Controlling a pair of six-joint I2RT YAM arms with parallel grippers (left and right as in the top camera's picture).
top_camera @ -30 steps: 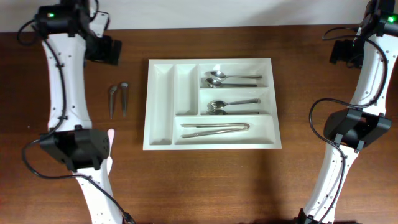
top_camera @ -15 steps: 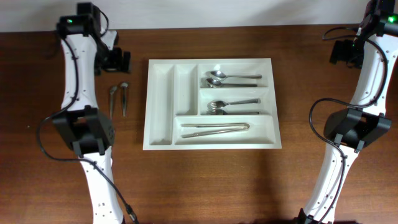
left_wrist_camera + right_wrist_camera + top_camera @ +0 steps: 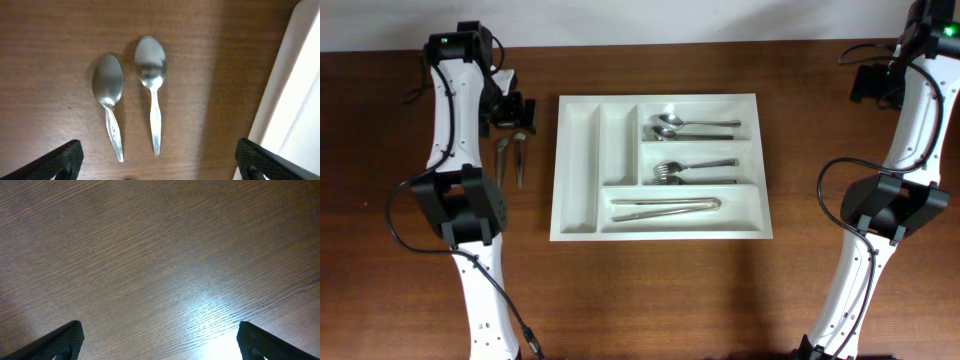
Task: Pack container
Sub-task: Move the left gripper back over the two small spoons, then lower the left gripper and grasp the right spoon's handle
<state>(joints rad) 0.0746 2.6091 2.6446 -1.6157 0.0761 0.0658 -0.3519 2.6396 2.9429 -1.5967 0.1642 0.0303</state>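
The white cutlery tray (image 3: 578, 170) lies in the middle of the table, and its edge shows at the right of the left wrist view (image 3: 300, 100). It holds spoons (image 3: 690, 126), forks (image 3: 695, 171) and tongs (image 3: 665, 207) in the three crosswise compartments. The two upright compartments hold nothing. Two loose spoons lie side by side left of the tray (image 3: 510, 158); one (image 3: 110, 100) and the other (image 3: 151, 85) show in the left wrist view. My left gripper (image 3: 510, 112) is open and empty, just above their far ends (image 3: 159, 167). My right gripper (image 3: 876, 84) is open and empty over bare wood (image 3: 159, 347).
The table's far edge meets a white wall behind both arms. Both arm bases stand at the near corners of the table.
My left arm has come down almost straight toward the two loose spoons. The right arm has not moved.
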